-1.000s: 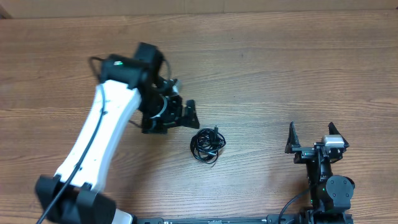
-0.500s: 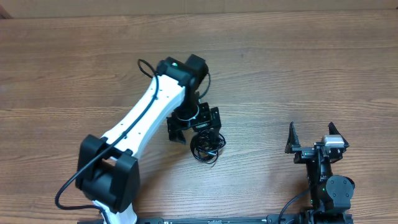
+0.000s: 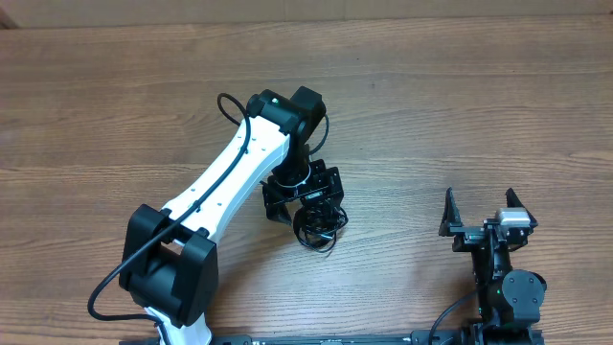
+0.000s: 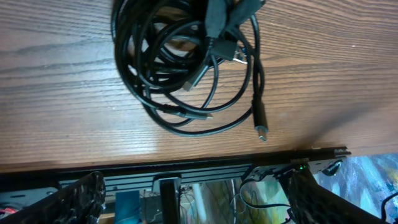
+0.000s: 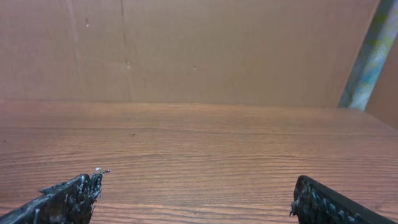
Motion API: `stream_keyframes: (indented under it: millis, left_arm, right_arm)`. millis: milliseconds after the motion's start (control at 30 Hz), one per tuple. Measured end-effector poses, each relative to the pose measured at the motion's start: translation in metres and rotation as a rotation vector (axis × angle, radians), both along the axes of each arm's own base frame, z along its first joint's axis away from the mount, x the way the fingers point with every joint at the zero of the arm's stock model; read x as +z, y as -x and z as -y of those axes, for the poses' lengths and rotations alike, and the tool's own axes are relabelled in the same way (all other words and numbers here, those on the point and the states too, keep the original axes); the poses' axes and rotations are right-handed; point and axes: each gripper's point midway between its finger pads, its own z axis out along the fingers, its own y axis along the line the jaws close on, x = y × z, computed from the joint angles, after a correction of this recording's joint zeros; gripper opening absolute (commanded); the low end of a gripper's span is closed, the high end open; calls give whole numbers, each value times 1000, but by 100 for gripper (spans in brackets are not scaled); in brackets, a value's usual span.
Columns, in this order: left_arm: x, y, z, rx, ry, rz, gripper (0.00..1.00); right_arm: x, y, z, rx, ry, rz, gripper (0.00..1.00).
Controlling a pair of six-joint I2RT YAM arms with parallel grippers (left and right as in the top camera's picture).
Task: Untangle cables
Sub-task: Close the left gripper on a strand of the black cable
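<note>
Tangle of cables (image 3: 319,222) lies near mid-surface (image 3: 460,105), one small coiled bundle. Left end effector (image 3: 303,203) hangs over the coil's 11 o'clock edge, so the bundle sits just toward 5 o'clock from it. In the left wrist view the cables fill 12 o'clock, ahead of the fingers (image 4: 74,199); jaws spread wide, nothing between them. Coil roughly round, no clear long axis. One loose plug end (image 4: 262,129) trails toward 5 o'clock. Right end effector (image 3: 479,206) stands at 3 o'clock of the bundle, well apart, spread wide and empty. Judgement: left arm far nearer; the grasp turns on dropping over the coil's rim.
</note>
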Motion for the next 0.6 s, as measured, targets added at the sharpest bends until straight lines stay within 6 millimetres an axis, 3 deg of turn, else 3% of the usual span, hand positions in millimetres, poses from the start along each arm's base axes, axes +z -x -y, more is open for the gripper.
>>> stream_keyframes:
  millis: [167, 300, 467, 600]
  left_arm:
    - [12, 1, -9, 29, -34, 41, 95]
    - [49, 5, -19, 63, -14, 156, 96]
    - [89, 28, -54, 199, -97, 242, 100]
    - [96, 34, -73, 292, -181, 260, 99]
  right_arm:
    - [0, 0, 0, 0, 0, 0, 100]
    - [0, 0, 0, 0, 0, 0, 100]
    - [0, 0, 0, 0, 0, 0, 100]
    - [0, 0, 0, 0, 0, 0, 100]
